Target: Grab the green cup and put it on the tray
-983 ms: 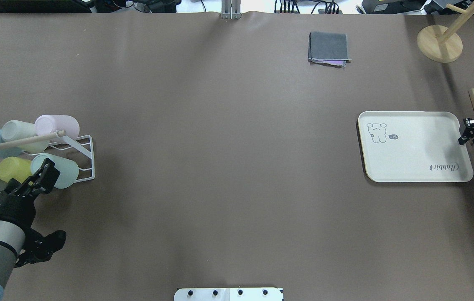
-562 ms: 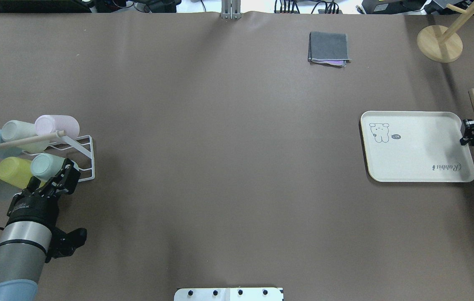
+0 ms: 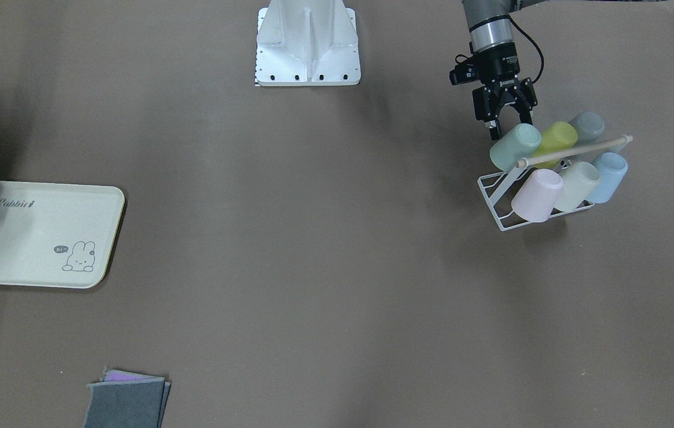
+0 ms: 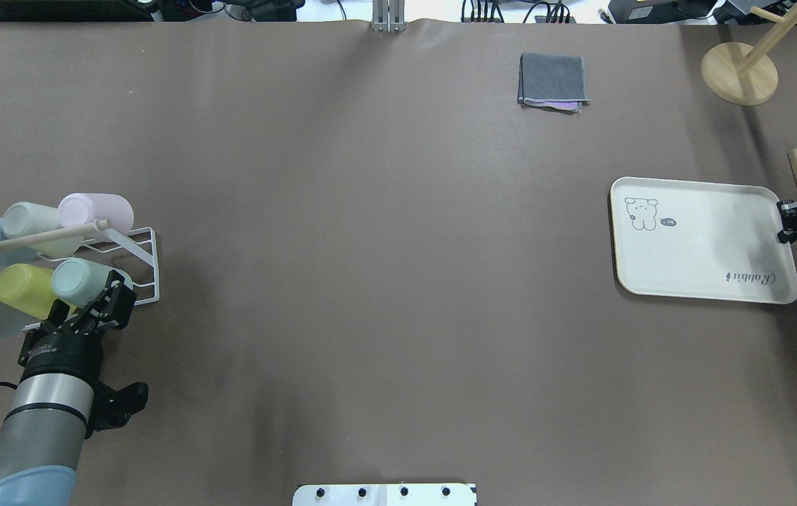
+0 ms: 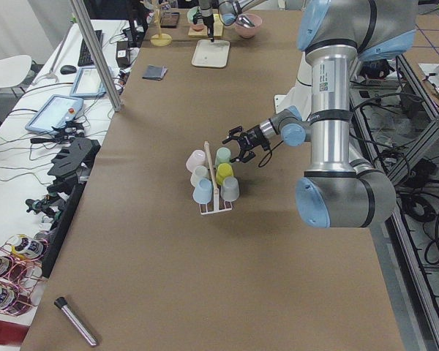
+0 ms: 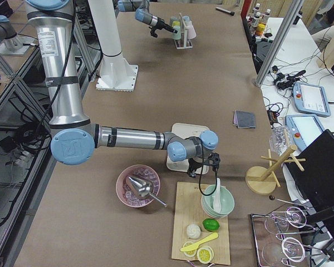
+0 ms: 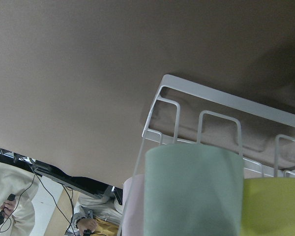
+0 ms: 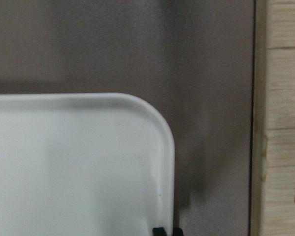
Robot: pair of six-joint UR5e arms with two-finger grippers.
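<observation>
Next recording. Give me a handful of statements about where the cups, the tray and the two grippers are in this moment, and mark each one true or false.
1. The green cup stands on the tray. False: it lies on the white wire rack with the other cups.
2. The tray holds no cup. True.
3. The left gripper is beside the green cup, jaws open. True.
4. The grey cloth lies on the tray. False: it lies on the table, apart from the tray.
5. The right gripper is at the tray's edge. True.
</observation>
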